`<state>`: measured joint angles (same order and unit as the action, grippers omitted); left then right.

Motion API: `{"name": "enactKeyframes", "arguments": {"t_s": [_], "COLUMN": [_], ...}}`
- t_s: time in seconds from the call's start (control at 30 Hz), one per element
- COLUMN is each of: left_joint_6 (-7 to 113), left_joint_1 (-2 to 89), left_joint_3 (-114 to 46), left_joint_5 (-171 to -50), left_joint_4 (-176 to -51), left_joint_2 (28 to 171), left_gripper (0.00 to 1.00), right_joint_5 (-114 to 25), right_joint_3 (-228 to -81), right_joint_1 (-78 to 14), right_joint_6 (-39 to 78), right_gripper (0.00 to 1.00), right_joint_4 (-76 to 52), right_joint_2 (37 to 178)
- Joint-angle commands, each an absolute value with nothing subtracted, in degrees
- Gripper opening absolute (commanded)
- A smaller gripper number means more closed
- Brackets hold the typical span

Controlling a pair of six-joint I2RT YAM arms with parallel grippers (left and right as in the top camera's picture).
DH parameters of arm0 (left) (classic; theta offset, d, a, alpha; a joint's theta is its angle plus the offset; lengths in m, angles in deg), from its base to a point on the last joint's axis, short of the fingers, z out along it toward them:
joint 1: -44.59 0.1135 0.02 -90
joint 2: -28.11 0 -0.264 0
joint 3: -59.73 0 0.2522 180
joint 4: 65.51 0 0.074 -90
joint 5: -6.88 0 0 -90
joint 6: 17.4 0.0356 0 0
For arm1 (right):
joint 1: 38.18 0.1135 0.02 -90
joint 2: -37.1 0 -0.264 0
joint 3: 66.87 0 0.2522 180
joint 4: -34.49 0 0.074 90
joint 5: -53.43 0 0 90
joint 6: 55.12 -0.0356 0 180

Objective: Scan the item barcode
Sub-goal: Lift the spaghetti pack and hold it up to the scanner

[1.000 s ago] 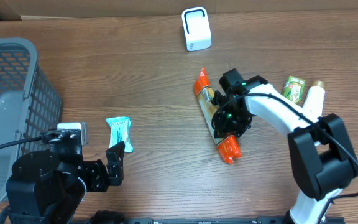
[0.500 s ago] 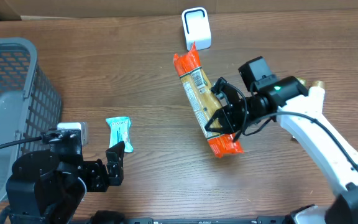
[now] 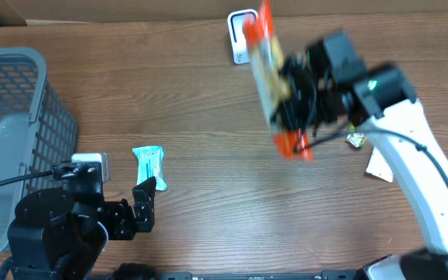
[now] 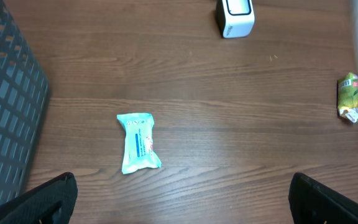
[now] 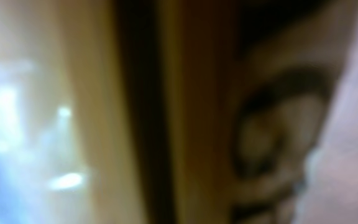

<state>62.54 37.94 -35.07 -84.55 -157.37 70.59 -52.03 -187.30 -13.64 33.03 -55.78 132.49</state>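
The right hand (image 3: pixel 292 105) clamped the long orange-ended packet (image 3: pixel 264 54), aloft beside the scanner (image 3: pixel 238 45) at the far edge of the surface (image 3: pixel 193 117). Gripped off-centre, the packet could swing, slip, or turn its barcode away. The left hand (image 3: pixel 137 210) stood wide and empty.

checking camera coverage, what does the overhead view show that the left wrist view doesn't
Only the overhead shows the right gripper shut on the long orange-ended snack packet, held up by the white scanner. Only the left wrist view shows both fingers of the open left gripper spread wide, and the small green packet unobstructed. Both show the teal packet, the scanner and the grey basket.
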Motion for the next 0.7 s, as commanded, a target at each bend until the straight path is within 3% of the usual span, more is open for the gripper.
{"name": "enactKeyframes", "arguments": {"t_s": [0.0, 0.3, 0.53, 0.67], "left_joint_6": [63.6, 63.6, 63.6, 63.6], "left_joint_1": [38.2, 38.2, 38.2, 38.2], "left_joint_3": [-35.4, -35.4, -35.4, -35.4], "left_joint_5": [-84.2, -84.2, -84.2, -84.2], "left_joint_4": [-157.3, -157.3, -157.3, -157.3], "left_joint_2": [70.5, 70.5, 70.5, 70.5], "left_gripper": [1.0, 0.99, 1.0, 1.0], "right_joint_5": [-31.7, 15.0, 22.2, 23.9], "right_joint_3": [-205.1, -209.2, -209.2, -209.2], "right_joint_1": [-11.2, -7.2, -9.0, -9.7], "right_joint_6": [31.8, 41.6, 65.7, 69.2], "right_gripper": [0.04, 0.04, 0.04, 0.04], "right_joint_4": [-57.9, -36.4, -12.2, -3.4], "right_joint_2": [141.1, 159.0, 171.3, 174.7]}}
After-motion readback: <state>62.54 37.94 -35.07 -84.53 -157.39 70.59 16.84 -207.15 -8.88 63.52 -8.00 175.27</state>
